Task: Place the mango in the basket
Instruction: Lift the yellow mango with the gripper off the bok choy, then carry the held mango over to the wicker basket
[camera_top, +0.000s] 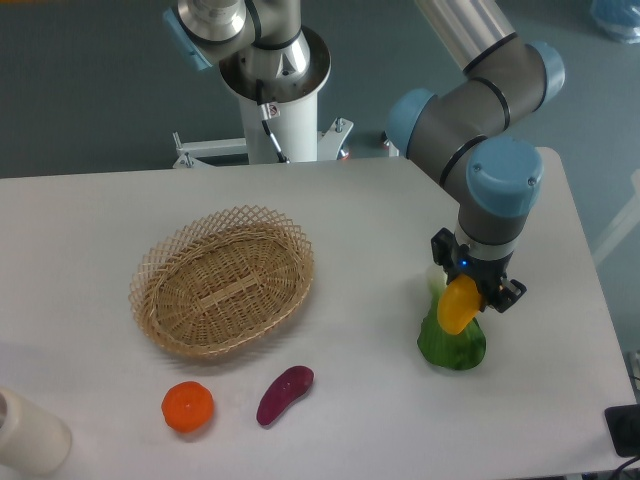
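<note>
The mango (458, 306), a yellow-orange oblong fruit, hangs just above the table at the right, held between the fingers of my gripper (466, 291), which is shut on it. The wicker basket (160, 260) lies at the left centre of the table, far to the left of the gripper, with nothing inside it. The gripper's fingertips are mostly hidden by the mango and the wrist.
A green vegetable (452, 346) lies directly below the mango. A round orange fruit (188, 407) and a dark purple-red vegetable (284, 394) sit near the front edge below the basket. A cream cylinder (30, 435) stands at the front left corner.
</note>
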